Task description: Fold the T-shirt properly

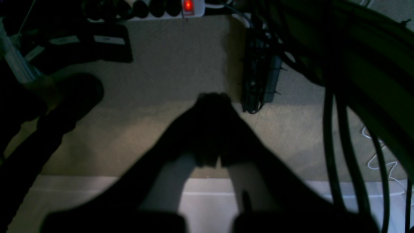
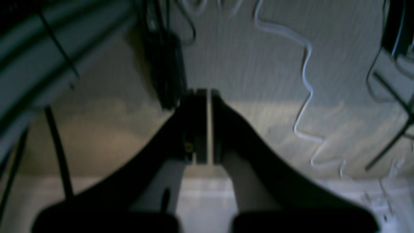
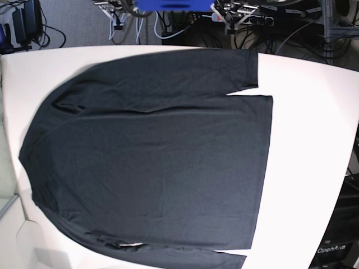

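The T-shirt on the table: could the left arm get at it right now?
Probably yes: the T-shirt lies flat and uncovered on the table. The shut left gripper hangs over carpet beyond the edge, so it must swing in first.

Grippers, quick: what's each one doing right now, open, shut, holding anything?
Left gripper: shut, holding nothing, hanging above the floor.
Right gripper: shut, holding nothing.
The T-shirt lies flat and ungripped.

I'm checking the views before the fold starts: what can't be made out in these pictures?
- Base view: the T-shirt lies spread on the white table; its lower sleeve is cut off by the bottom edge. The arms show only at the top edge here.
- Left wrist view: too dark; the left gripper is a shut silhouette over carpet, with no shirt in view.
- Right wrist view: blurred; the right gripper is shut, the cables beyond smeared.
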